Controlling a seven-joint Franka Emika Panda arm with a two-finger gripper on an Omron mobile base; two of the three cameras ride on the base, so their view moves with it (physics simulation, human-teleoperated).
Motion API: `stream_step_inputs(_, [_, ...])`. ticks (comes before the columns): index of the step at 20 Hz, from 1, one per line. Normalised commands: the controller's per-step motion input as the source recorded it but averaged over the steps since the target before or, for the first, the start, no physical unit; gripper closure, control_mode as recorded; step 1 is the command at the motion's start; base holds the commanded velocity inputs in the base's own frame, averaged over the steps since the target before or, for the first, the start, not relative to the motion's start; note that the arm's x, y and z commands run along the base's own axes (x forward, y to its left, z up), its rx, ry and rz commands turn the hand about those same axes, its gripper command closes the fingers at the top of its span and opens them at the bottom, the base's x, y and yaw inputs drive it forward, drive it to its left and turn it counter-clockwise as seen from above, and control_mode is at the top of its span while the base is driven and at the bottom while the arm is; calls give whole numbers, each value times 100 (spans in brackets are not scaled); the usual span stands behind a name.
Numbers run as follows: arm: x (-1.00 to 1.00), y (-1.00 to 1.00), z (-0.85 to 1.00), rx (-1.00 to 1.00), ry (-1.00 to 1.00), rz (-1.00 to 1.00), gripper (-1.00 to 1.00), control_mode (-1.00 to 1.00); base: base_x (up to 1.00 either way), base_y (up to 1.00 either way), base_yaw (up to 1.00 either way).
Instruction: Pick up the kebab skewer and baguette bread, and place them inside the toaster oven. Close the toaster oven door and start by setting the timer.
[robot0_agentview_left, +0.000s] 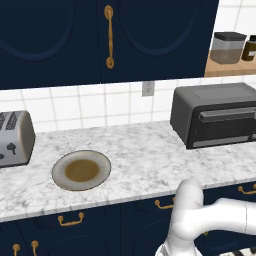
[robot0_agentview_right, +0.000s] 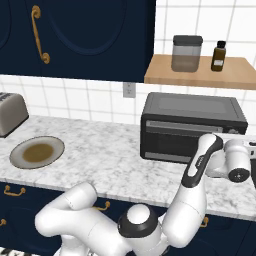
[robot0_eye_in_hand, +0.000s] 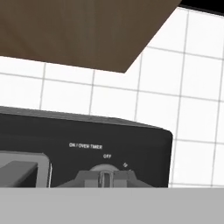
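Observation:
The dark grey toaster oven (robot0_agentview_left: 215, 117) (robot0_agentview_right: 190, 125) stands on the marble counter at the right, and its door (robot0_agentview_left: 227, 127) (robot0_agentview_right: 170, 142) is closed. My gripper (robot0_agentview_right: 244, 150) is at the oven's right front, by the control panel. In the hand view the panel (robot0_eye_in_hand: 87, 135) is close up. The timer knob (robot0_eye_in_hand: 105, 177), labelled ON / OVEN TIMER with an OFF mark, sits right at the bottom. My fingertips are hidden, so I cannot tell whether they touch the knob. The kebab skewer and baguette bread are out of view.
A round plate (robot0_agentview_left: 81, 170) (robot0_agentview_right: 37, 152) with a brown centre lies on the counter at the left, with nothing on it. A silver toaster (robot0_agentview_left: 15, 137) (robot0_agentview_right: 10, 112) stands beyond it. A wooden shelf (robot0_agentview_right: 200, 72) above the oven holds a jar (robot0_agentview_right: 186, 52) and a bottle (robot0_agentview_right: 218, 55).

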Motion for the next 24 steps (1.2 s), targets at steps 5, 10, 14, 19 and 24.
stream_step_inputs(5, [45,31,-36,10,0,0,100,-100,0,0,0])
stream_step_inputs(10, [36,25,-37,19,0,0,100,-100,0,0,0])
stream_step_inputs(14, [25,31,-41,23,-1,0,100,-100,0,0,0])
stream_step_inputs(19, [27,35,-36,25,-4,0,100,-100,0,0,0])
stream_step_inputs(24, [27,32,-22,29,-5,0,100,-100,0,0,0])
